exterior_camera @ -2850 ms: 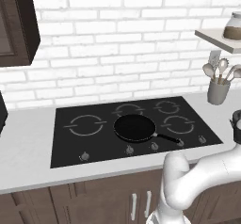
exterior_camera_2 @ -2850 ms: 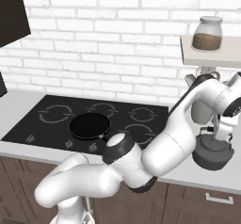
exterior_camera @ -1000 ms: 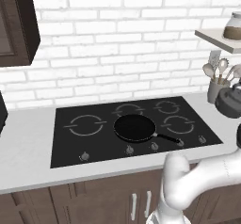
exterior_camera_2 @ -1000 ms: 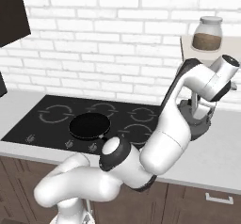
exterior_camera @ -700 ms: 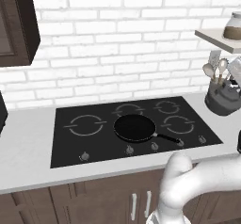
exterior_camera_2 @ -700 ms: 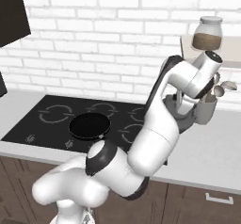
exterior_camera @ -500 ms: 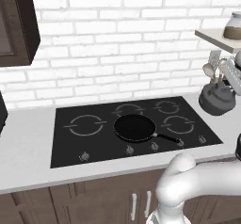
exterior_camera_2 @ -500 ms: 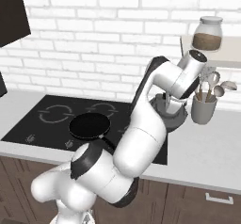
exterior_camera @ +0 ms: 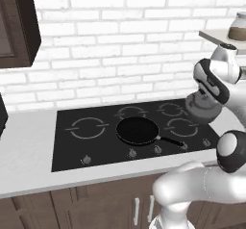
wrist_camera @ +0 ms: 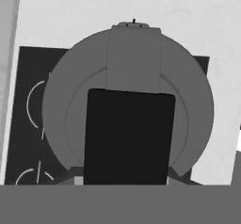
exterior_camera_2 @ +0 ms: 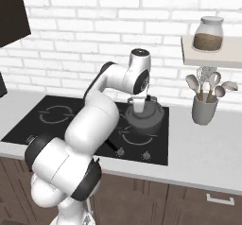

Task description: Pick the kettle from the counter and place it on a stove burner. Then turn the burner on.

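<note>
The silvery-grey kettle hangs from my gripper, which is shut on its dark arched handle. It is held a little above the right end of the black cooktop, over the right-hand burners. From the left base view the kettle sits partly behind my forearm. Looking down from the hand, the round kettle body covers the cooktop's right edge, with pale counter beyond it. The fingertips are hidden by the handle.
A black frying pan rests on the middle front burner, its handle pointing right. Knobs line the cooktop's front edge. A grey utensil cup stands on the counter to the right, under a shelf holding a jar.
The arm has swung left with the kettle, from the counter beside the utensil cup to above the cooktop's right burners. The pan has stayed put.
</note>
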Motion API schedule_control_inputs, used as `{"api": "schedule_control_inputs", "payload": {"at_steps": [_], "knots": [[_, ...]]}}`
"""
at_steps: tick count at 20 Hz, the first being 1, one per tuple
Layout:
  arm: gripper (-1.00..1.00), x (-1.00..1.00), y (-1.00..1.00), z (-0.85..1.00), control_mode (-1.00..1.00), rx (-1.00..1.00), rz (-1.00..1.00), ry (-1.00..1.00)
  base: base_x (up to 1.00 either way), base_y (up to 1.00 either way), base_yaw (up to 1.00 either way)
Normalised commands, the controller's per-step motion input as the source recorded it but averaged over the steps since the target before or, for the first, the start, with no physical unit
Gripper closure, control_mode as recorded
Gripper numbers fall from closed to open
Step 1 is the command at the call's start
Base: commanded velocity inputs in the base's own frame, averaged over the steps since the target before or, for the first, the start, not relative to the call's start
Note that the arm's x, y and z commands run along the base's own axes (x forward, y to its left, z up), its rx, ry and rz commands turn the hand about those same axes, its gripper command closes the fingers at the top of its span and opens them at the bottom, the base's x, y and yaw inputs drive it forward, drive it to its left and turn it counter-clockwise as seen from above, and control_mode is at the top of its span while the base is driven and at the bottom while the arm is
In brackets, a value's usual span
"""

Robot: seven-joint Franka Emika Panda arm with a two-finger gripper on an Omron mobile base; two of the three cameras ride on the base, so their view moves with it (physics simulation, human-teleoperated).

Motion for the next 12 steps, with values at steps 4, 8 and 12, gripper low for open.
{"api": "schedule_control_inputs", "payload": {"at_steps": [4,8,12], "knots": [[1.00,0.16,0.50,-0.12,-1.00,-0.03,0.06,0.20,0.00,0.00,0.00],[1.00,0.21,0.04,-0.27,-1.00,0.03,0.03,0.00,0.00,0.00,0.00],[1.00,0.28,0.00,-0.24,-1.00,0.17,0.00,-0.04,0.00,0.00,0.00]]}}
